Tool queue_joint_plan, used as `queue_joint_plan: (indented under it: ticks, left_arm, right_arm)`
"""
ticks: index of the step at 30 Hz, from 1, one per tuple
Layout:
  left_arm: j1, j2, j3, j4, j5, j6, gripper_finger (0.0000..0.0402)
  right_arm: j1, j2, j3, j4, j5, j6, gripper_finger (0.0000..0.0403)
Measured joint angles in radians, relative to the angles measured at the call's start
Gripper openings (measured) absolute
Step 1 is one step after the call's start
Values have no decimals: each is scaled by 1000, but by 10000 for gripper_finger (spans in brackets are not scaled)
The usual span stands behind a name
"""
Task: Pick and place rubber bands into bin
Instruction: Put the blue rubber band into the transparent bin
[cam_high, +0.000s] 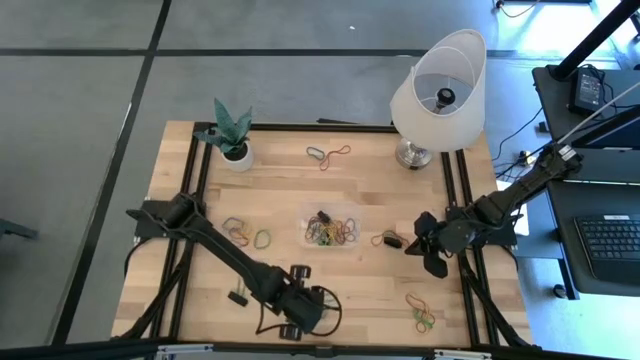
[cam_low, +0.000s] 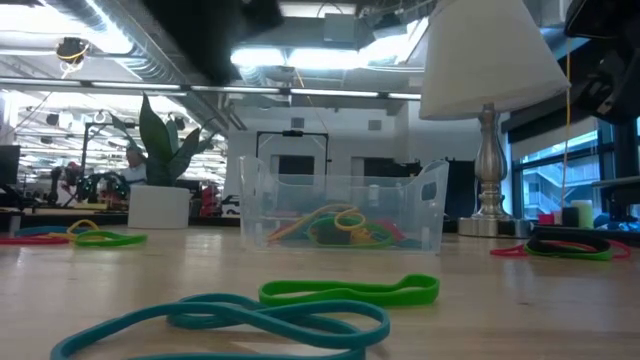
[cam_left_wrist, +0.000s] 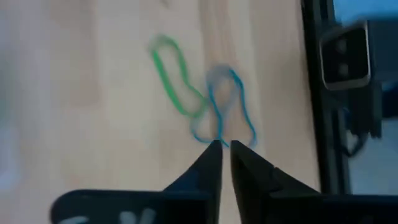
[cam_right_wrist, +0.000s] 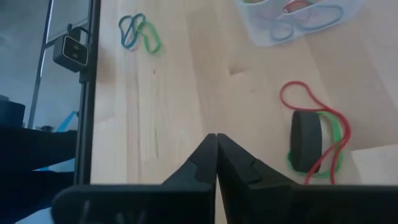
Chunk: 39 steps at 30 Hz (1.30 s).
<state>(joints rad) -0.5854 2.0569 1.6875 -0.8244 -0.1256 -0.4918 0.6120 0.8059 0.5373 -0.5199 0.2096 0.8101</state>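
Note:
The clear bin (cam_high: 330, 228) (cam_low: 340, 205) stands mid-table with several coloured rubber bands (cam_low: 335, 228) inside. My left gripper (cam_left_wrist: 225, 146) (cam_high: 308, 308) hangs near the table's near edge, above a blue band (cam_left_wrist: 227, 106) (cam_low: 230, 320) and a green band (cam_left_wrist: 174, 81) (cam_low: 350, 291) that lie flat on the wood. Its fingers are all but shut, with a thin slit between them. My right gripper (cam_right_wrist: 216, 138) (cam_high: 425, 245) is shut and hovers right of the bin. Next to it a red band, a green band and a thick black band (cam_right_wrist: 306, 142) (cam_low: 565, 243) lie in one cluster.
More band clusters lie left of the bin (cam_high: 245, 232), at the far side (cam_high: 328, 153) and at the near right (cam_high: 422, 312). A white lamp (cam_high: 440, 90) and a potted plant (cam_high: 235, 150) stand along the far edge. A camera box (cam_left_wrist: 345, 56) sits on the near frame rail.

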Motion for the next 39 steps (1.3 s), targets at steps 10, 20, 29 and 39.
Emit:
queue_joint_plan:
  ticks: [10,20,29,39]
  left_arm:
    - [-9,98,0,59,38,-49,122]
    - [-9,179,2,77,1,-52,157]
    - [-8,194,2,98,-30,-47,52]
    - [-29,151,-5,68,13,-85,3]
  right_arm:
    - [2,0,0,-1,0,-4,6]
    - [3,0,0,-1,0,-6,13]
    - [2,1,0,-3,0,-7,14]
    - [2,1,0,-6,1,-8,14]
